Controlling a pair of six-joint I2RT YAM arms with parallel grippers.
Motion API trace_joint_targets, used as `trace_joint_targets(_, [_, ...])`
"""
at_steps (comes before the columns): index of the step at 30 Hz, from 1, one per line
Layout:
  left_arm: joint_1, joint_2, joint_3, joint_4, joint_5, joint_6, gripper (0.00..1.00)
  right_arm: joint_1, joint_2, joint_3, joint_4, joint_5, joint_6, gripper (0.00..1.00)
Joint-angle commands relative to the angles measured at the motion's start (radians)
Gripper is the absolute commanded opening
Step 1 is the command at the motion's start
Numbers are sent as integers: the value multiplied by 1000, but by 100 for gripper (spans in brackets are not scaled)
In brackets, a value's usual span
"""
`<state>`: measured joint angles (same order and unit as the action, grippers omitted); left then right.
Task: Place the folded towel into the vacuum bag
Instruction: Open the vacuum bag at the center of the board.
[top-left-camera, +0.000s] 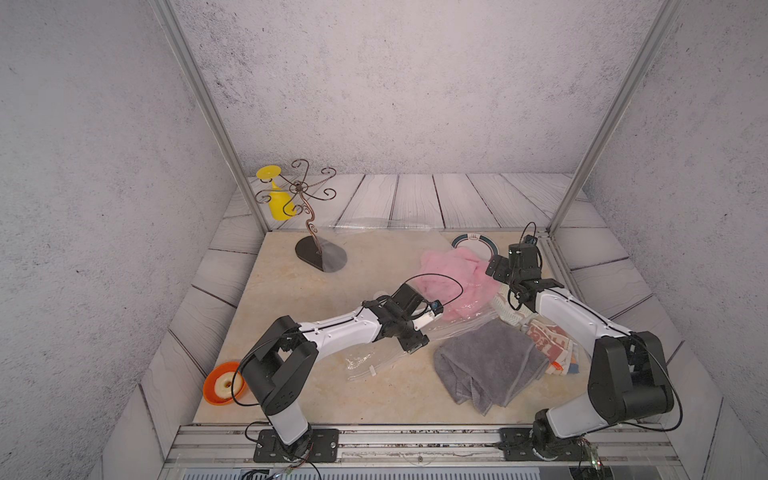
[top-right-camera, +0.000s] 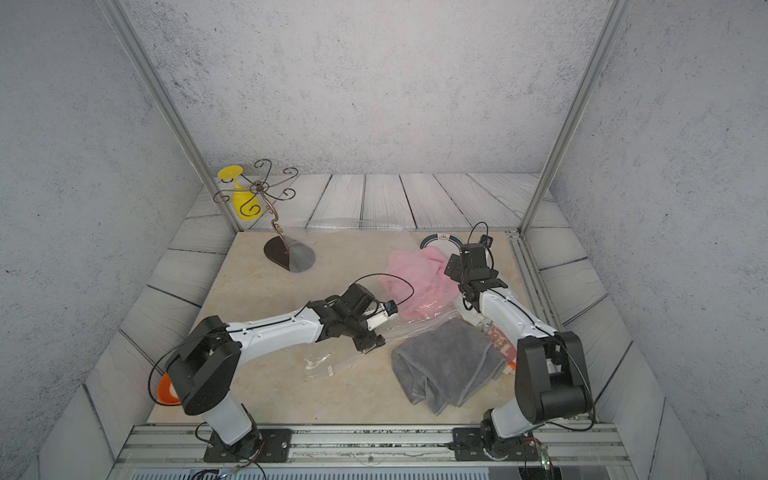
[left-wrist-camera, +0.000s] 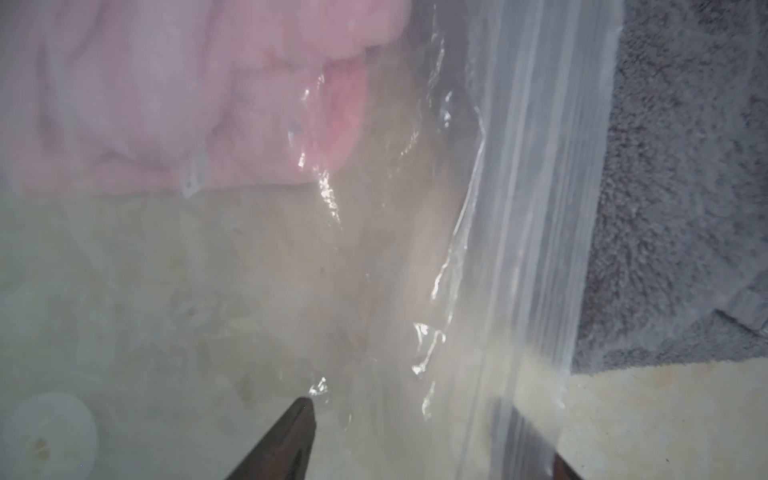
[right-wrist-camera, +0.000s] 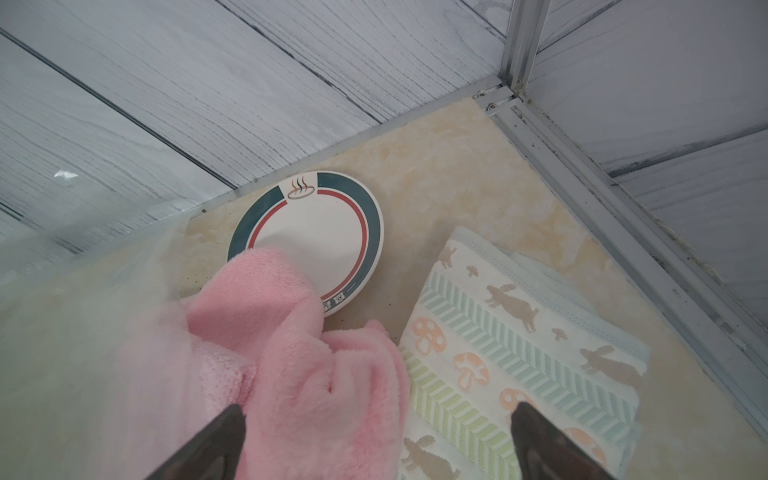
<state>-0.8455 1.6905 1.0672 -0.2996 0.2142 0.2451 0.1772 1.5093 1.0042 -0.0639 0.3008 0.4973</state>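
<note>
Right wrist view: my right hand (right-wrist-camera: 378, 409) gapes wide above the fluffy pink towel (right-wrist-camera: 291, 353); left wrist view: my left hand (left-wrist-camera: 432, 430), parted, straddles the edge of the clear plastic vacuum bag (left-wrist-camera: 519, 208).

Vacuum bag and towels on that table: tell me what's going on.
The left hand sits open at the vacuum bag, its fingers on either side of the zip strip. The pink towel looks partly covered by the bag's film, with one corner lying on the plate. The right hand hovers open above that towel. The grey towel and the patterned towel lie outside the bag.
</note>
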Motion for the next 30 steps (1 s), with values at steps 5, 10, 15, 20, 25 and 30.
trace_joint_targets(5, [-6,-9,52,-54,17,-3,70,-1,-17,-21,15,36,-6,99])
trace_joint_targets(10, [-6,-10,78,-72,6,4,70,-2,-11,-22,19,39,-5,99])
trace_joint_targets(15, [-7,43,77,-45,-60,1,65,-2,-11,-19,19,33,-6,99])
trace_joint_targets(20, [-10,90,94,-20,-218,-22,43,-1,-10,-16,20,18,-5,99])
trace_joint_targets(25, [1,77,124,6,-317,-80,0,-2,-3,-25,33,-15,4,99])
trace_joint_targets(30, [104,14,166,20,-214,-212,0,-2,3,-41,49,-58,41,99])
